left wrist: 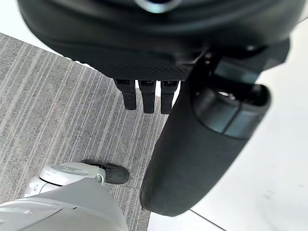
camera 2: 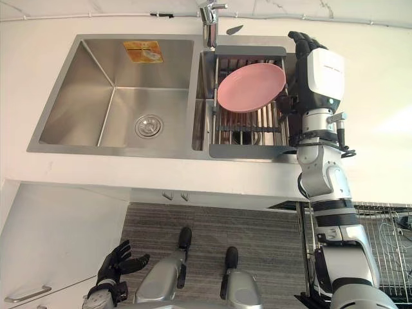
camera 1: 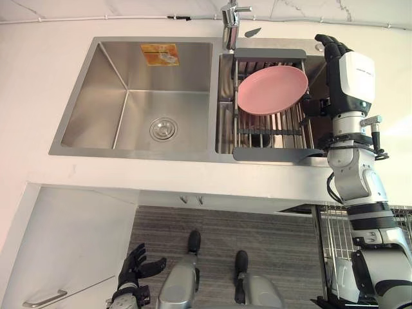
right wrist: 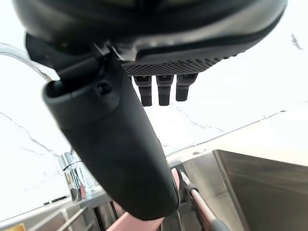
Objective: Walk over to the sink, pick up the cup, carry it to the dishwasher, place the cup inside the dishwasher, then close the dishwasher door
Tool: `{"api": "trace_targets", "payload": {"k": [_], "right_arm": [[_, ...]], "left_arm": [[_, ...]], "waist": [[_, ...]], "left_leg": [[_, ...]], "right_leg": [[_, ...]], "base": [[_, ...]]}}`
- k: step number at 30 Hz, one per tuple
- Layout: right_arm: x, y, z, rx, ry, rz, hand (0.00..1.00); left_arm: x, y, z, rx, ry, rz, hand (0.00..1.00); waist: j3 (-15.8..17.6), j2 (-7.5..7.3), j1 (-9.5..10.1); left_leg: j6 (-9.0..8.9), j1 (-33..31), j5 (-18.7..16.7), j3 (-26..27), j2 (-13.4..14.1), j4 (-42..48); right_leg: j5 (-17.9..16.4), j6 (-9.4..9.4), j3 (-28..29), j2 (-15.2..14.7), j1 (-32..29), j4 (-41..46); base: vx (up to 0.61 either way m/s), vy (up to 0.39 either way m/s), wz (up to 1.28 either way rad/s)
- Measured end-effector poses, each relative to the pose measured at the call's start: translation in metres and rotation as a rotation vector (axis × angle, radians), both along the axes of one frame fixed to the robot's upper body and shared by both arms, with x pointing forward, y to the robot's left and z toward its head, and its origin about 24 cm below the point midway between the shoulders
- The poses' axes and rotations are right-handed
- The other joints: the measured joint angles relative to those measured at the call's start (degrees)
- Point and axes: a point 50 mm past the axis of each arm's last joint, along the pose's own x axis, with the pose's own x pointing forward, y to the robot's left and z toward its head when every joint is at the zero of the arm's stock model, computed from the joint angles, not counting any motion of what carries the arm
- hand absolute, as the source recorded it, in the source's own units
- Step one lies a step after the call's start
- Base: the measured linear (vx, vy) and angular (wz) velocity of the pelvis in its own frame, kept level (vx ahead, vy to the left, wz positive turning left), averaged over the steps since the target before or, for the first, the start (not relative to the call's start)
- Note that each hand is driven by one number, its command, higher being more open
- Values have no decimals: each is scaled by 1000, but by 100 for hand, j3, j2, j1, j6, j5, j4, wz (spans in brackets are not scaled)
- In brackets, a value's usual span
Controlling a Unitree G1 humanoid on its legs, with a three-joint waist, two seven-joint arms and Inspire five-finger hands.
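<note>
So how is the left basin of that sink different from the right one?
The left basin is the wider one; the right basin is narrower. The left basin shows its bare floor with a round drain and a yellow sticker on its far wall; the right basin is spanned by a dish rack holding a pink plate. Both are steel and sit side by side.

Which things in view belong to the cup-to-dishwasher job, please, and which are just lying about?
Job in hand:
- sink
- right robot hand, open, over the sink's right edge
- wire dishwasher rack, lower right

Just lying about:
- pink plate on the drying rack
- faucet
- yellow sticker
- left robot hand, open, idle
</note>
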Motion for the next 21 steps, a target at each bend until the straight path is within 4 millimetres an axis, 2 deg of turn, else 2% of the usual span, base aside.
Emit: {"api": "trace_targets", "payload": {"k": [10,18,21], "right_arm": [[11,6,10,-112,31,17,90],[22,-1,-13,-167,201,4,90],[24,1,-9,-174,204,12,90]], "left_arm": [[-2,-4,-2,-3,17,-24,90],[-2,-5,-3,-4,22,-36,90],[-2,-6,-3,-4,22,-37,90]], "waist": [[-22,-41,-29],[-45,-113,-22],[-44,-119,-29]], "left_leg": [[-23,101,143,-13,21,-269],[-16,66,179,-14,41,-286],[-19,64,181,-10,55,-286]], "right_leg": [[-25,2,-12,6,-59,81],[-23,0,-14,28,-105,84],[-23,-1,-13,41,-111,85]], "base": [[-3,-1,0],[0,0,0],[0,0,0]]}}
